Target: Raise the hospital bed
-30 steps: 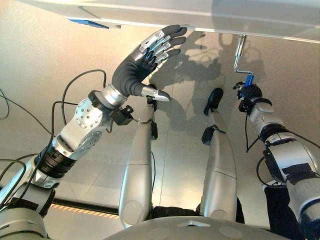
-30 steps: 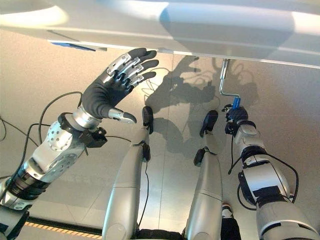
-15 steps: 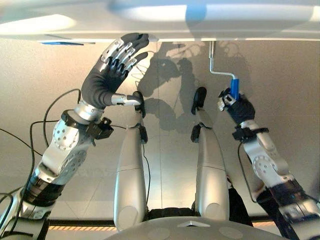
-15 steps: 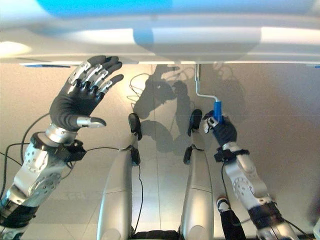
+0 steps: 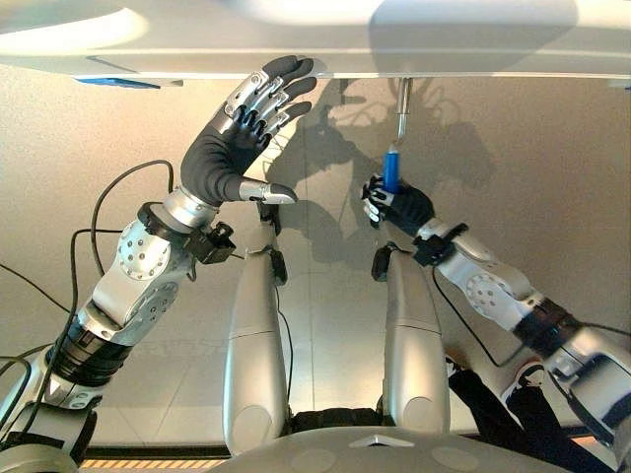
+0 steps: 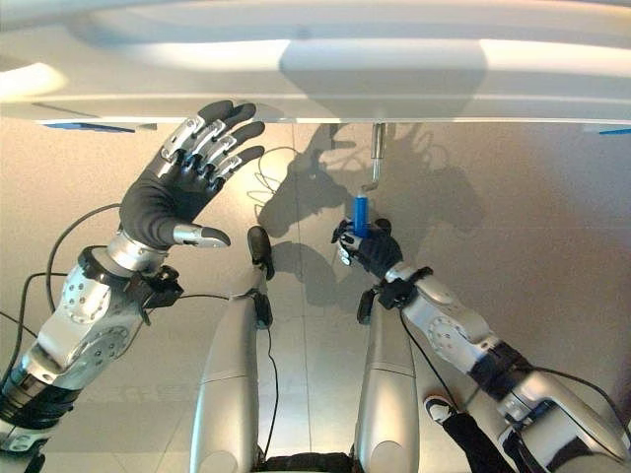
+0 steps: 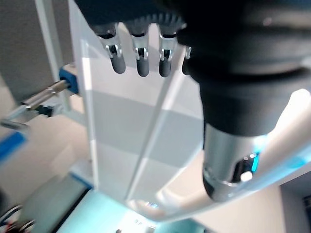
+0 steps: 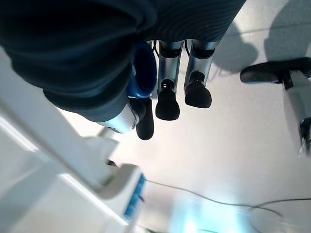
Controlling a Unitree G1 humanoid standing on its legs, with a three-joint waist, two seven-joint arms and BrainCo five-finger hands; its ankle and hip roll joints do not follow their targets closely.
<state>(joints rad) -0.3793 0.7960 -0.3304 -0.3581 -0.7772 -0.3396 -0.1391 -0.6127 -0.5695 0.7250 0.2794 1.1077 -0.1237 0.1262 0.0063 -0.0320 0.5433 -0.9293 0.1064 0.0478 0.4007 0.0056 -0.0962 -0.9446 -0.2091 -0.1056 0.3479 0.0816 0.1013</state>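
Observation:
The white hospital bed's edge [image 5: 296,39] runs across above both hands. A metal crank rod [image 6: 377,148] hangs below it and ends in a blue handle [image 5: 391,172]. My right hand [image 5: 399,205] is shut on that handle just beneath the rod; in the right wrist view its fingers [image 8: 167,102] curl around the blue handle [image 8: 144,70]. My left hand [image 5: 232,148] is raised and open, fingers spread, with its tips close under the bed edge. I cannot tell whether they touch it. In the left wrist view its straight fingers [image 7: 141,60] face the bed's white panel [image 7: 131,136].
Beige tiled floor [image 5: 552,197] lies under the bed and around the arms. A blue label [image 5: 116,83] sits under the bed edge left of my left hand. A white bed frame piece [image 8: 116,189] with a blue insert shows near the right hand.
My right hand has swung the blue crank handle from the right to the left and now holds it nearly under the rod. The left hand stays raised by the bed edge. The camera shifted.

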